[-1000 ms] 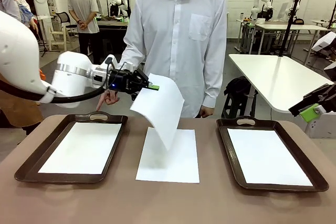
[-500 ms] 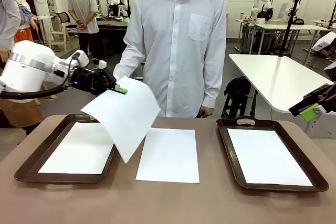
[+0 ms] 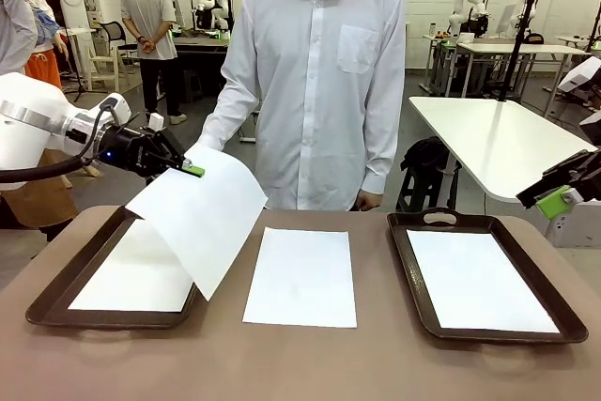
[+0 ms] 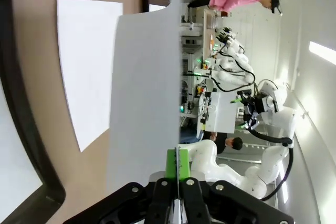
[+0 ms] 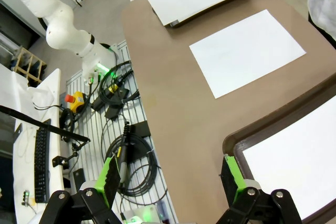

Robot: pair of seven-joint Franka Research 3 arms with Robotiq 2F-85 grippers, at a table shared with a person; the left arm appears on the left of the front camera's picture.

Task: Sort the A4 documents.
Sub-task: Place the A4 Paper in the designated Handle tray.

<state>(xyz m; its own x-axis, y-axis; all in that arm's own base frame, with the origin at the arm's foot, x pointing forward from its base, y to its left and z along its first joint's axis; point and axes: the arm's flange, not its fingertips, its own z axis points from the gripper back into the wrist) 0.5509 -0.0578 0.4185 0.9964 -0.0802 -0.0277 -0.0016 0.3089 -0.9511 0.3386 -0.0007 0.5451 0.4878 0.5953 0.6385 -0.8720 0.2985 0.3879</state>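
A4 documents (image 3: pixel 300 274) plain white. 2 trays (image 3: pixel 507 336) dark brown. Tabletop (image 3: pixel 300 363) lighter matte brown. Left hand (image 3: pixel 196 172) black, pads (image 4: pixel 171 163) green. Left arm (image 3: pixel 28 119) white. Person's shirt (image 3: pixel 319 91) white.

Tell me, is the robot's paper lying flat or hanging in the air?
Hanging in the air. The left gripper pinches the sheet by its top edge; it droops over the left tray.
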